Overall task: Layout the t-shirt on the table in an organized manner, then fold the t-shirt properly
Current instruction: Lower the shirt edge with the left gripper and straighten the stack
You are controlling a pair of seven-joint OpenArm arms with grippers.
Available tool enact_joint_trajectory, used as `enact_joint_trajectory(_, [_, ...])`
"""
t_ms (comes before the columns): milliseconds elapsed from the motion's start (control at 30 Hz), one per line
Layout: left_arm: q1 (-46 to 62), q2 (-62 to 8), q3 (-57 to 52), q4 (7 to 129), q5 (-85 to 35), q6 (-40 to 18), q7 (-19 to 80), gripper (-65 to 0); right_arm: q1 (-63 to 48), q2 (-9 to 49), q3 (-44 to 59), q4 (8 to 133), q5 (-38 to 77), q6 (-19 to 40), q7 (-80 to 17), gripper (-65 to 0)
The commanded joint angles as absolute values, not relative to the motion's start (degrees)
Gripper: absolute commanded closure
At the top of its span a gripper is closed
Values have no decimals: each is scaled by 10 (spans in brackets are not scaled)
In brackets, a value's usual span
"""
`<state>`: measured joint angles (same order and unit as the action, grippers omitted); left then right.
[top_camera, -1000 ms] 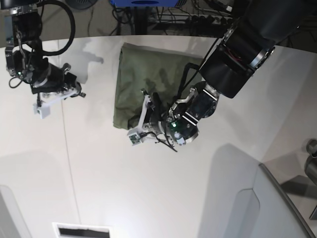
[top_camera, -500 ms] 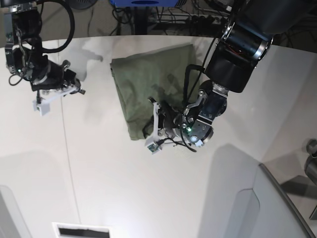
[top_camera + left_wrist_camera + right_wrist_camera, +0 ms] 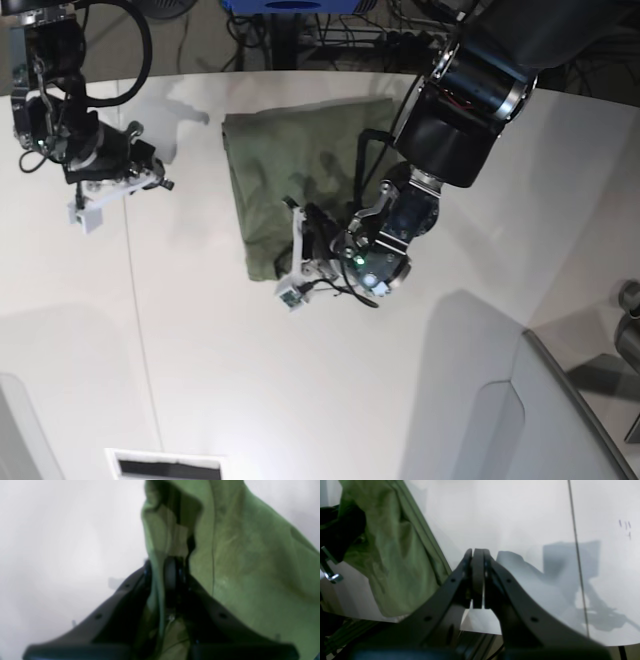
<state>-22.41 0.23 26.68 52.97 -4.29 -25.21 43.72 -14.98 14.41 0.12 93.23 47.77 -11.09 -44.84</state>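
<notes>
Toward the far left corner of the white table (image 3: 200, 380), the right gripper (image 3: 160, 183) hangs above bare tabletop with nothing between its jaws. The right wrist view shows the 2 black fingers (image 3: 478, 577) pressed flat together, clenched on air, with their dark shadow falling on the table behind them and a thin seam line (image 3: 577, 562) running past to the right. In the same view the olive-green t-shirt (image 3: 395, 562) lies at the left of the picture, well apart from this gripper.

Further right, near the middle of the table and close to its far edge, the t-shirt (image 3: 300, 165) lies in a rough, wrinkled rectangle, doubled over on itself. Its far edge runs almost along the table's curved far edge, and its near left corner hangs toward the middle of the table.

At the shirt's near edge, not far from its near left corner, the left gripper (image 3: 303, 240) is down at the cloth – jaws nearly closed, pinching a fold of the fabric. The left wrist view confirms the grasp: a bunched ridge of green cloth (image 3: 225, 555) rises out from between the 2 black fingers (image 3: 172, 572) and drapes away to the right, while bare white table fills the left of that view. That picture is blurred, so seams and hems cannot be told apart.

The left arm's thick black body (image 3: 470, 100) reaches in from the far right corner of the table – partly over the shirt's right side.
</notes>
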Motion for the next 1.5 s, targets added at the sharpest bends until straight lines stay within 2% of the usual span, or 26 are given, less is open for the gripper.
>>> enact_joint_trajectory(0, [-235,10,281,533,-47,-254,435,0,-145,151,5,939,484,-106,-442,0])
enact_joint_trajectory(133, [-235,11,332,531,-49,-252,432,0,-145,153,7,939,483,-106,-442,0])
enact_joint_trajectory(733, [-245,9,332,531,-50,-249,435,0,-145,153,7,939,483,-106,-443,0])
enact_joint_trajectory(767, [-250,9,333,531,-50,-249,435,-38,-145,153,7,939,483,-106,-443,0])
enact_joint_trajectory(833, [-255,9,333,531,-51,-249,435,-189,-145,153,7,939,483,-106,-443,0])
enact_joint_trajectory(933, [-256,9,333,535,-49,-249,436,-367,-145,153,7,939,483,-106,-443,0])
enact_joint_trajectory(1033, [-270,10,334,536,-50,-249,436,-469,-145,153,7,938,483,-106,-443,0])
enact_joint_trajectory(1100, [-276,10,333,537,-52,-249,441,-489,-145,153,7,938,483,-106,-443,0])
enact_joint_trajectory(1233, [-297,10,333,570,-53,-249,475,-489,-145,153,4,938,483,-106,-444,0])
enact_joint_trajectory(1467, [-283,-5,333,706,-53,-249,555,-484,-144,153,1,945,482,-106,-444,0])
